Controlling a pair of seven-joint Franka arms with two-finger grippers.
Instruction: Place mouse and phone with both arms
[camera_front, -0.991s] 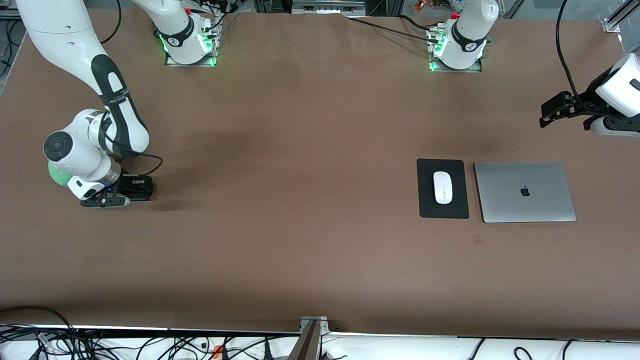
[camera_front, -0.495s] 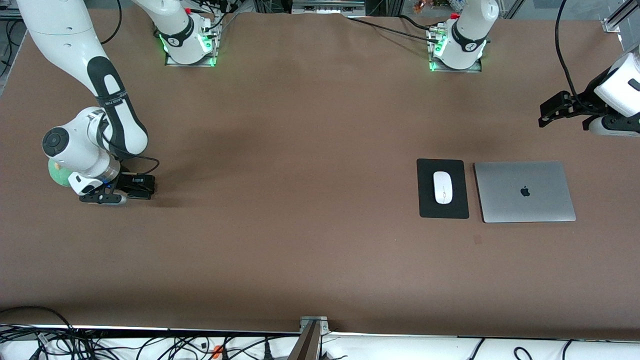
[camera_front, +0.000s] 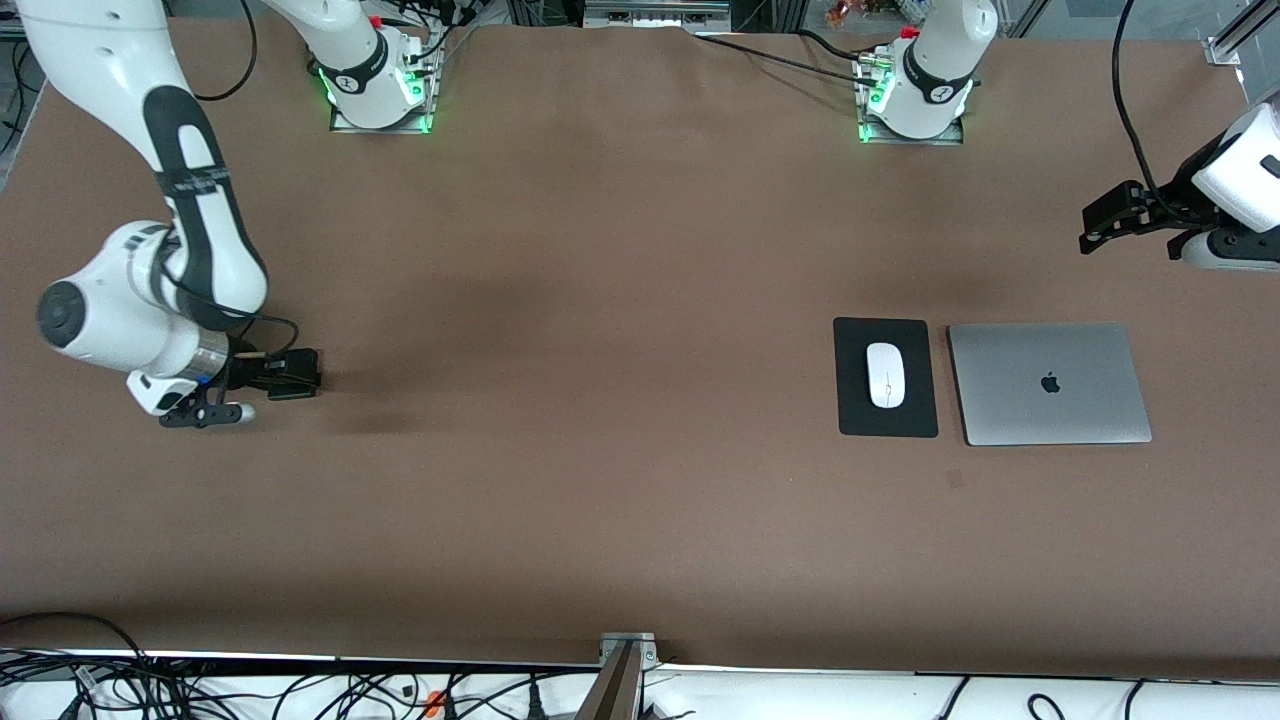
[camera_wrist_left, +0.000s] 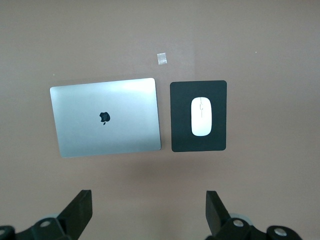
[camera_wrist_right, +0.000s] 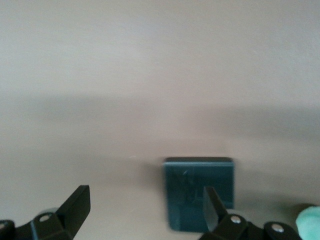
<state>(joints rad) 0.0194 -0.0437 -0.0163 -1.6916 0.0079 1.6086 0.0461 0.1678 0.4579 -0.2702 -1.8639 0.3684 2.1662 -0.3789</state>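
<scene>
The white mouse (camera_front: 886, 375) lies on a flat black pad (camera_front: 855, 400) beside the silver laptop (camera_front: 1048, 383); it also shows in the left wrist view (camera_wrist_left: 201, 116). The phone (camera_wrist_right: 192, 192) is a dark slab flat on the table in the right wrist view. My right gripper (camera_wrist_right: 145, 200) is open low over the table, with one finger (camera_wrist_right: 216, 210) over the phone's edge. In the front view the right gripper (camera_front: 295, 372) hides the phone. My left gripper (camera_front: 1100, 222) is open and empty, high over the left arm's end of the table (camera_wrist_left: 148, 210).
The pad (camera_wrist_left: 180, 135) and laptop (camera_wrist_left: 106, 116) lie side by side in the left wrist view. A small tape mark (camera_front: 955, 480) sits on the brown table nearer the front camera than the pad. A pale green thing (camera_wrist_right: 307, 220) shows beside the phone.
The right arm's elbow has swung toward the right arm's end of the table, and its gripper has tilted and shifted slightly. The left arm has hardly moved.
</scene>
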